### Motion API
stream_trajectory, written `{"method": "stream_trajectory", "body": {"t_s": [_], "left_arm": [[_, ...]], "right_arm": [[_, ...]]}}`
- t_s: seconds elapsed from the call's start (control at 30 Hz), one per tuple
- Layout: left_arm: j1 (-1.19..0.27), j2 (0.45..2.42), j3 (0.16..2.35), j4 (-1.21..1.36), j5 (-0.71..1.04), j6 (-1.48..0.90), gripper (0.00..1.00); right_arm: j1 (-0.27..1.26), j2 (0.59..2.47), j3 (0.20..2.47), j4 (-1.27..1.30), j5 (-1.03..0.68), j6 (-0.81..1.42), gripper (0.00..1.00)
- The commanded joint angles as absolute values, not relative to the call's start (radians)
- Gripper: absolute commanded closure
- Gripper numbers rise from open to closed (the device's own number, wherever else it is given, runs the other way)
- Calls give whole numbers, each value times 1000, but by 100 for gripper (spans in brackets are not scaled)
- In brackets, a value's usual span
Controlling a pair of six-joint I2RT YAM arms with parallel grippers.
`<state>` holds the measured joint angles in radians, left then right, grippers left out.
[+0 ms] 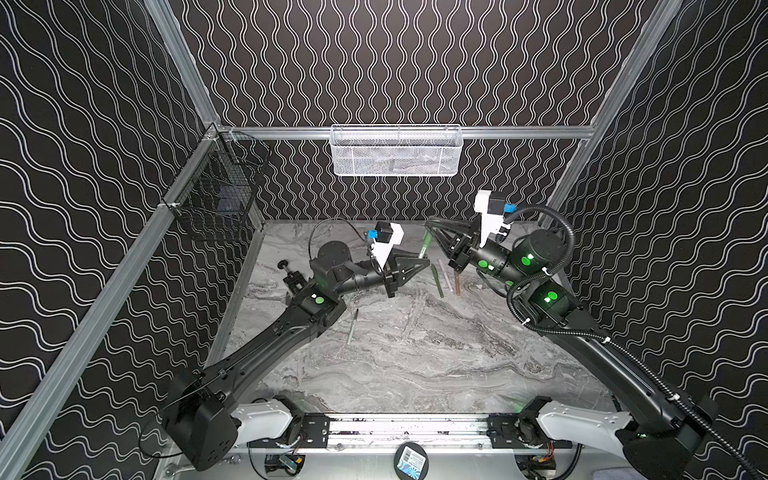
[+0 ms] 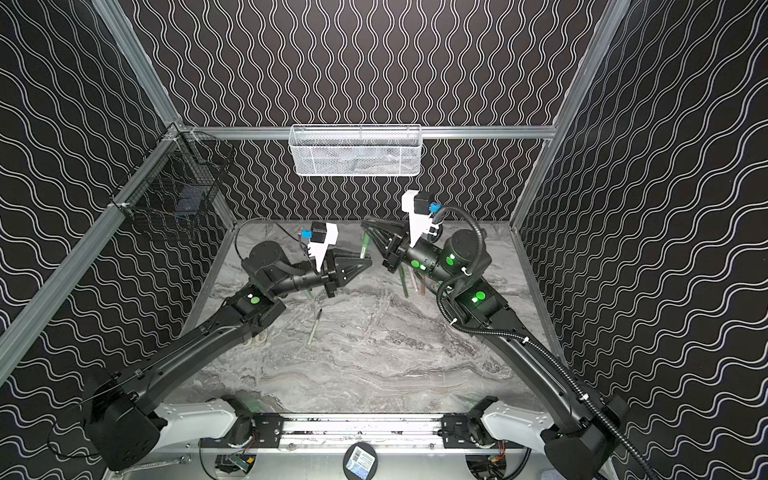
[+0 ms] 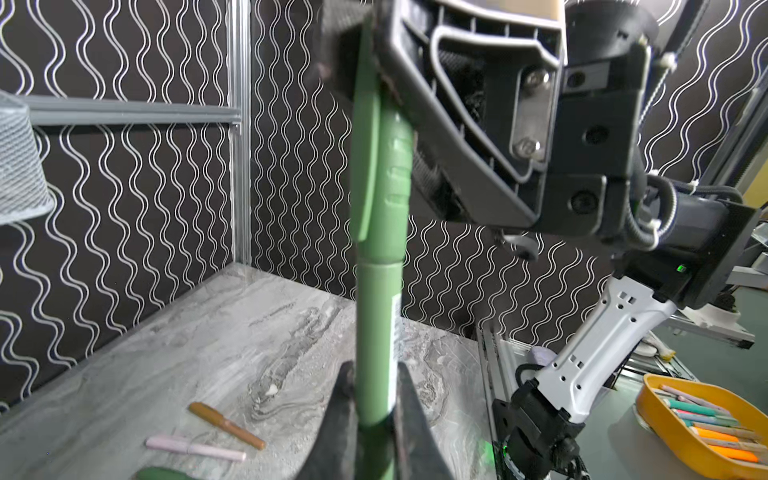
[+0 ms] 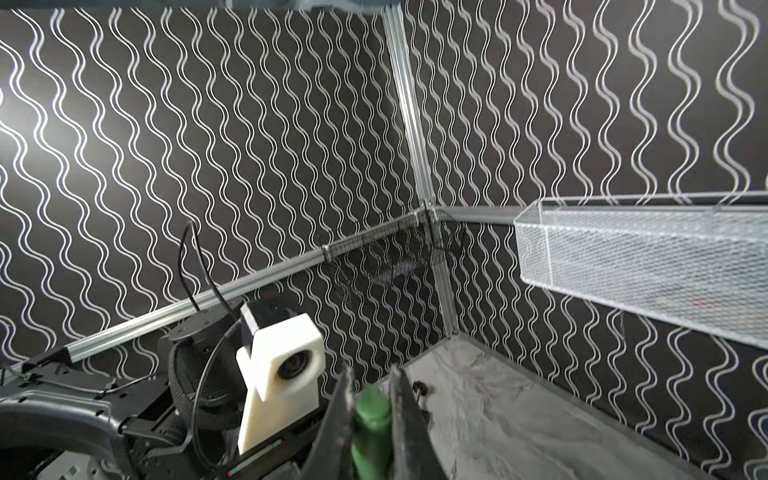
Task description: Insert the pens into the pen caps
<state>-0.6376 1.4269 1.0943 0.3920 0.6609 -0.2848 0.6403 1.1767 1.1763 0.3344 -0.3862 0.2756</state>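
Both top views overlook the table (image 1: 415,365); wrist views sit close.

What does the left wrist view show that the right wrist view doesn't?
Left wrist only: the green pen gripped by the left end effector, its joint with the cap, a brown pen and a pink pen lying on the table, a yellow tray outside. Right wrist only: the left arm's camera and a black wire basket. Both: the cap, the white mesh basket, the table.
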Motion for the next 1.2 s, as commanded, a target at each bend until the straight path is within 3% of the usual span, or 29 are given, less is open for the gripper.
{"method": "stream_trajectory", "body": {"t_s": [0.0,0.23,0.57,0.83,0.9,1.0,1.07,1.17], "left_arm": [[-633,1451,1193,826,472,-350,100],[-633,1499,1290,849,467,-367,100],[-633,1476,1254,879,479,-367,100],[-638,1433,1096,844,568,-392,100],[-644,1419,1045,811,586,-389,100],[-645,1401,991,763,610,-383,100],[-645,1392,982,709,633,-362,100],[-644,1385,973,657,664,-349,100]], "right_arm": [[654,1186,1107,24,-519,295,100],[655,1178,1027,19,-500,287,100],[655,1178,1006,41,-508,298,98],[643,1180,1132,2,-482,266,85],[641,1183,1181,-22,-480,251,75],[641,1183,1231,-45,-483,232,72],[642,1181,1251,-56,-482,222,64],[642,1171,1268,-72,-473,206,63]]}}
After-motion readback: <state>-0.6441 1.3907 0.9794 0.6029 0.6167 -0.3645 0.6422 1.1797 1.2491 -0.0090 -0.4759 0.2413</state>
